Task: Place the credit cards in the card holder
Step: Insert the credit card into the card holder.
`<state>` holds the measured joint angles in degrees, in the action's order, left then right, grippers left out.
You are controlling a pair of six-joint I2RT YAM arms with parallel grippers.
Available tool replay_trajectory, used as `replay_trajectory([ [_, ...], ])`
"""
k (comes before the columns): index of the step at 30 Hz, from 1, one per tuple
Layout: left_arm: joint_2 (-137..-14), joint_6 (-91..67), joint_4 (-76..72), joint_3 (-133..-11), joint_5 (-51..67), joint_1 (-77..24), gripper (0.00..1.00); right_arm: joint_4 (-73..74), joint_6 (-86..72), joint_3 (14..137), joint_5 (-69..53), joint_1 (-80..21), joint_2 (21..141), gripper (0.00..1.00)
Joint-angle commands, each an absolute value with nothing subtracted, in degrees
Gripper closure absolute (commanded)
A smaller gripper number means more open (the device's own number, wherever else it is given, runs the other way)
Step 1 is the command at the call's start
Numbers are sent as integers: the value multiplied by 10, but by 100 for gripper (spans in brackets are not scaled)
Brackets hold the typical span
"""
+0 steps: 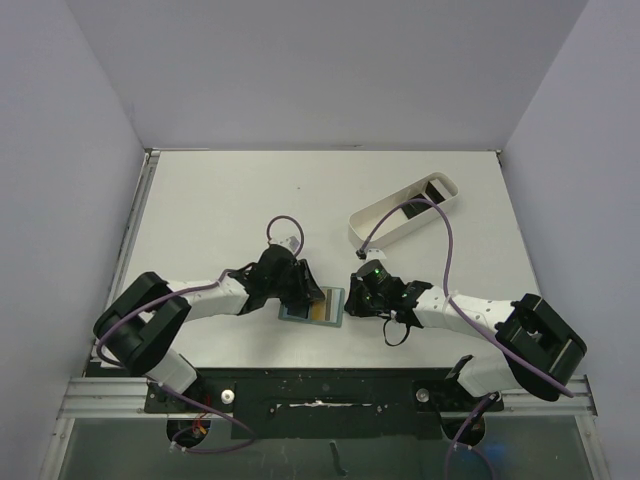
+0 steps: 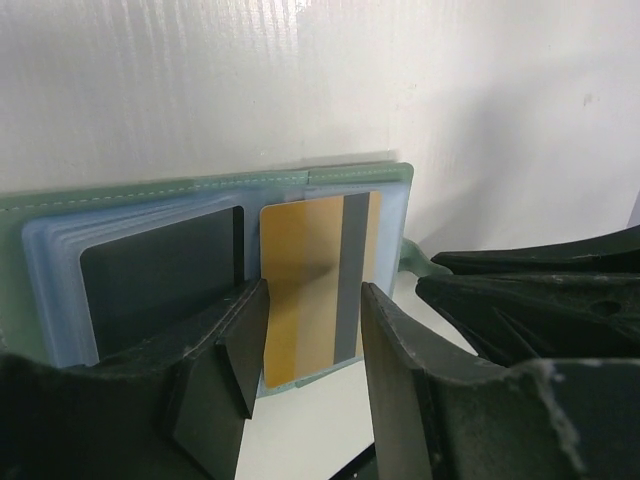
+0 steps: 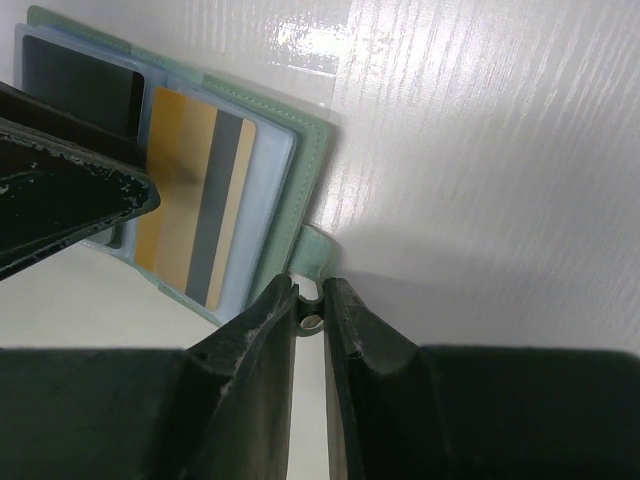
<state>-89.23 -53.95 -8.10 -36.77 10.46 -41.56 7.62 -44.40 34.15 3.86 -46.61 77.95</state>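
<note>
The card holder (image 1: 330, 305) lies open on the table between my two grippers, grey-green with bluish pockets (image 2: 200, 190). A black card (image 2: 165, 275) sits in its left pocket and a gold card with a grey stripe (image 2: 315, 285) in its right pocket. My left gripper (image 2: 312, 340) is part open, its jaws a little apart just in front of the gold card. My right gripper (image 3: 312, 305) is shut on the holder's snap tab (image 3: 318, 255) and pins it at the table. More black cards (image 1: 434, 186) lie in the white tray.
The long white oblong tray (image 1: 385, 232) stands at the back right, angled, behind my right arm. My right gripper's fingers (image 2: 540, 300) sit close to the right of my left gripper. Grey walls close in the table on three sides.
</note>
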Motion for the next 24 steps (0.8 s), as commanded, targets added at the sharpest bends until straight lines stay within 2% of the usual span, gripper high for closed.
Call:
replay_trajectory([
  [1,-904,-525,-61,-394,73,-422,59,52,-442,341,45,-472,775,96],
  [17,-918,-588,-163,-379,110,-444,59,39,-444,334,47,-473,780,96],
  [24,-880,-585,-154,-383,112,-443,59,42,-442,330,53,-473,768,96],
])
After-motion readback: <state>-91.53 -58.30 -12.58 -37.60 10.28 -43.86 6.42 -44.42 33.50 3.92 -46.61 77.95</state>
